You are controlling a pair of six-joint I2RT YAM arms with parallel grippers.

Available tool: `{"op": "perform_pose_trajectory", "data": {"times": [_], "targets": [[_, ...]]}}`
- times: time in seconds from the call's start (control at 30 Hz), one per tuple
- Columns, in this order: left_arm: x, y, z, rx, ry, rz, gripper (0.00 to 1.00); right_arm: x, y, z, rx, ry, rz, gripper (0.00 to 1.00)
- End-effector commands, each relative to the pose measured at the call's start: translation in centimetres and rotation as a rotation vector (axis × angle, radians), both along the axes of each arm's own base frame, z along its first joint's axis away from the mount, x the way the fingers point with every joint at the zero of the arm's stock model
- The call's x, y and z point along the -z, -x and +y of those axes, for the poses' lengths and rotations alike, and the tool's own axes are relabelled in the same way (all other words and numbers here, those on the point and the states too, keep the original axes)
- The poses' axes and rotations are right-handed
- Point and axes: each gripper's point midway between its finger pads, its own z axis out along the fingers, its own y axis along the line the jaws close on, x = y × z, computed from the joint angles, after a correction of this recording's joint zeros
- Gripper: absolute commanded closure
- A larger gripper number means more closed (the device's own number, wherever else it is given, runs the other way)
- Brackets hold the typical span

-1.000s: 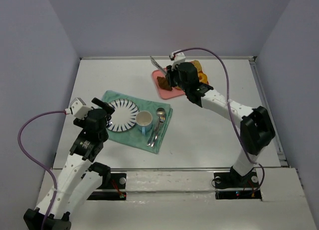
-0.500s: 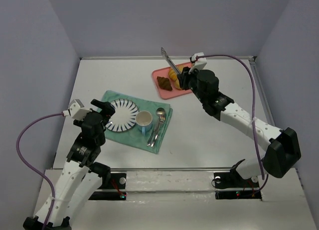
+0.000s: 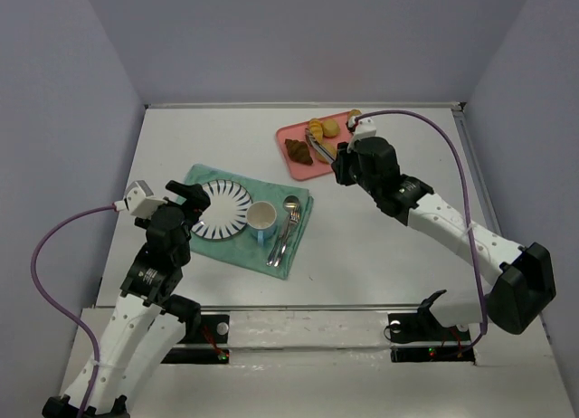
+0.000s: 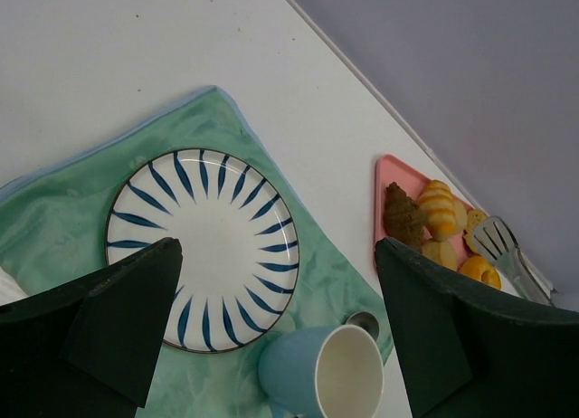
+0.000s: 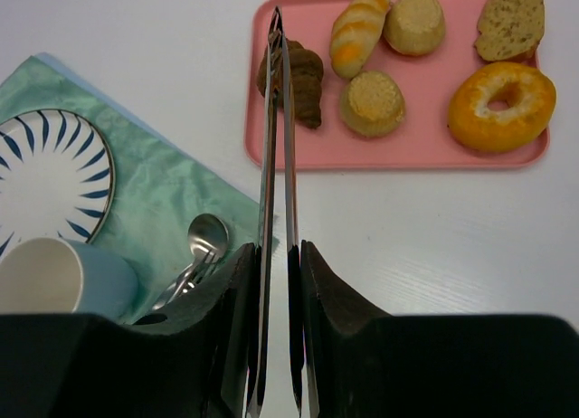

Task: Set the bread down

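Two small round golden buns lie on the pink tray (image 5: 425, 142): one (image 5: 375, 103) near the middle, one (image 5: 414, 23) at the far edge. From above they are small yellow spots (image 3: 331, 128). My right gripper (image 5: 276, 282) is shut on metal tongs (image 5: 276, 119). The tongs' arms are nearly together, with nothing between them. Their tips reach the tray's left end beside the dark croissant (image 5: 303, 79), left of the buns. My left gripper (image 4: 276, 332) is open and empty above the striped plate's left edge, left of the blue cup (image 4: 330, 377).
The tray also holds a striped roll (image 5: 357, 29), a bread slice (image 5: 511, 20) and an orange donut (image 5: 502, 94). A green cloth (image 3: 294, 210) carries the plate (image 3: 222, 207), the cup (image 3: 262, 221), and a spoon and fork (image 3: 288, 223). Walls enclose the table.
My right arm has drawn back toward the right, and the tongs have swung down from pointing at the back wall to lie over the tray. The left arm has barely moved.
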Motion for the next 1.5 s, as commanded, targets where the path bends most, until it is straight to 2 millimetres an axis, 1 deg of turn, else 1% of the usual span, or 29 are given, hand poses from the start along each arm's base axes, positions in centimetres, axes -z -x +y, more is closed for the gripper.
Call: {"op": "perform_pose_trajectory", "data": {"times": [0.0,0.03,0.07,0.1,0.17,0.2,0.33,0.37,0.5,0.57,0.7,0.87,0.97,1.0,1.03,1.13,1.17,1.2,1.27,1.3,1.33,1.37,1.4,1.43,1.47], "targets": [[-0.4,-0.3,0.1,-0.006,0.002,-0.032,0.01,0.1,0.1,0.6,-0.029,0.011,0.023,0.80],[-0.5,-0.3,0.1,-0.006,0.003,-0.035,0.01,-0.1,0.1,0.5,-0.025,0.013,0.023,0.79],[-0.4,-0.3,0.1,-0.006,0.003,-0.033,0.01,0.4,-0.2,0.3,-0.008,0.027,0.032,0.77],[-0.4,-0.3,0.1,-0.006,0.002,-0.032,0.01,0.1,-0.4,0.3,0.010,0.022,0.031,0.75],[-0.4,-0.3,0.1,-0.006,0.003,-0.031,0.01,0.4,-0.9,-0.5,0.063,0.041,0.035,0.72],[-0.3,-0.3,0.1,-0.006,0.003,-0.031,0.01,0.2,-1.1,-0.7,0.084,0.035,0.031,0.72],[-0.3,-0.2,0.2,-0.011,0.002,-0.029,0.01,0.0,-1.4,-1.6,0.137,0.046,0.023,0.67],[-0.3,-0.2,0.2,-0.012,0.002,-0.029,0.01,-0.1,-1.5,-1.8,0.149,0.051,0.019,0.65],[-0.3,-0.2,0.2,-0.014,0.001,-0.030,0.01,-0.1,-1.4,-2.2,0.166,0.057,0.021,0.57],[-0.2,-0.2,0.2,-0.014,0.001,-0.028,0.01,0.0,-1.4,-2.3,0.172,0.061,0.022,0.55],[-0.3,-0.2,0.2,-0.013,-0.001,-0.026,0.01,0.1,-1.5,-2.3,0.171,0.069,0.024,0.55],[-0.4,-0.2,0.3,-0.014,0.001,-0.030,0.01,0.9,-1.7,-2.0,0.165,0.085,0.046,0.56],[-0.4,-0.1,0.3,-0.014,0.002,-0.032,0.01,0.2,-2.1,-2.2,0.189,0.086,0.029,0.56],[-0.4,-0.1,0.2,-0.012,0.003,-0.032,0.01,-0.3,-2.3,-2.4,0.199,0.088,0.015,0.56],[-0.4,-0.2,0.2,-0.011,0.003,-0.032,0.01,-1.5,-2.9,-2.6,0.225,0.083,-0.013,0.56],[-0.4,-0.2,0.2,-0.011,0.003,-0.031,0.01,-3.3,-3.9,-2.5,0.239,0.090,-0.061,0.55],[-0.5,-0.1,0.3,-0.012,0.002,-0.032,0.01,-4.8,-4.3,-2.2,0.233,0.079,-0.088,0.55],[-0.5,-0.1,0.2,-0.011,0.003,-0.031,0.01,-4.9,-4.8,-1.9,0.227,0.094,-0.096,0.55],[-0.5,-0.1,0.3,-0.014,0.002,-0.032,0.01,-6.3,-5.4,-1.4,0.219,0.085,-0.121,0.55],[-0.5,0.0,0.4,-0.017,0.002,-0.034,0.01,-6.5,-5.6,-1.2,0.209,0.093,-0.126,0.55],[-0.4,0.0,0.4,-0.020,0.002,-0.032,0.01,-6.6,-6.1,-1.4,0.212,0.094,-0.128,0.55],[-0.6,0.0,0.4,-0.021,0.003,-0.035,0.01,-6.1,-6.7,-1.4,0.214,0.104,-0.119,0.55],[-0.6,0.0,0.4,-0.021,0.003,-0.035,0.01,-6.5,-6.9,-0.9,0.200,0.099,-0.126,0.55],[-0.6,0.0,0.5,-0.025,0.000,-0.035,0.01,-6.5,-7.4,-1.1,0.204,0.098,-0.125,0.55],[-0.6,0.0,0.5,-0.027,0.001,-0.034,0.01,-6.0,-8.0,-1.2,0.212,0.108,-0.117,0.55]]}}
